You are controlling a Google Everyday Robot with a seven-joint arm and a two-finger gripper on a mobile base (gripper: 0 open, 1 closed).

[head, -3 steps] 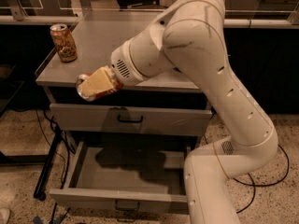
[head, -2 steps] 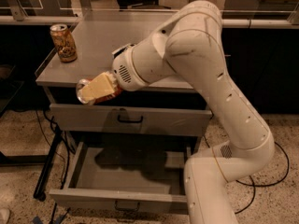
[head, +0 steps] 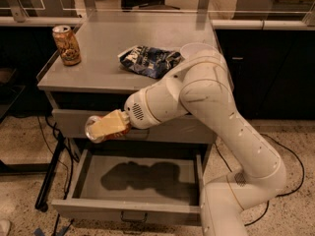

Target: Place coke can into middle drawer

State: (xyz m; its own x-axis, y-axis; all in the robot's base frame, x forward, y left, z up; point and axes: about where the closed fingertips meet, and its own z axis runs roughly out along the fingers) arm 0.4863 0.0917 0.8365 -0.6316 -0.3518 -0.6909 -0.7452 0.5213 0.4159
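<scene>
My gripper (head: 106, 127) is shut on the coke can (head: 93, 130). The can lies on its side with its silver top facing left, and a little red shows under my pale fingers (head: 110, 123). I hold it in front of the closed grey drawer front (head: 197, 129), just above the left part of the open middle drawer (head: 123, 212). The drawer is pulled out from the cabinet. Its inside holds nothing but the arm's shadow.
A taller brown-gold can (head: 66, 44) stands at the left edge of the grey cabinet top (head: 98, 68). A dark blue snack bag (head: 150, 60) lies mid-top, with a white object (head: 194, 48) behind my arm. Cables and a black stand leg (head: 49, 176) lie left of the drawer.
My arm has come down and forward with the can, from the cabinet top's front edge to in front of the upper drawer front. The snack bag now shows.
</scene>
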